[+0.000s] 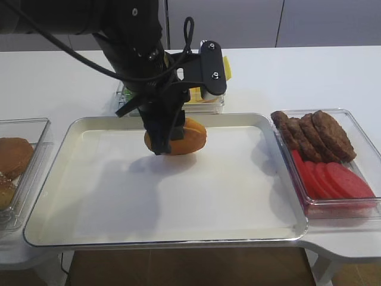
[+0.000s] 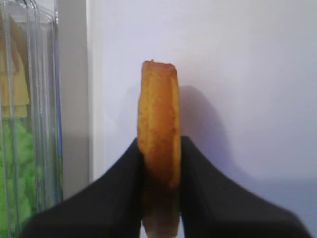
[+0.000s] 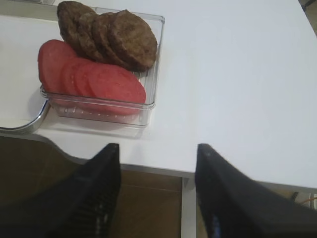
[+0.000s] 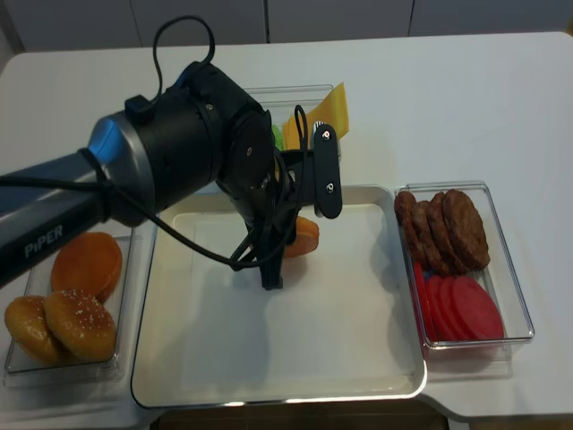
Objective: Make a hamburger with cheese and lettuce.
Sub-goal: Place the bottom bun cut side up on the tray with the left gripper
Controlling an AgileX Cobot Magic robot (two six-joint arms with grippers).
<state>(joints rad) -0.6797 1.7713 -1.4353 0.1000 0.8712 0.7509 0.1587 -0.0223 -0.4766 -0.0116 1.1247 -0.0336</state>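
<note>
The left gripper was clamped flat across the faces of the hamburger bun half above the tray; it looked light, soft, easily dented, while the right gripper hung spread and empty.

Both exterior views look down on the worktop, one low from the front, one steeper overhead, sharing the tray and patty box, while each wrist view sits close behind its pincer, facing forward.
</note>
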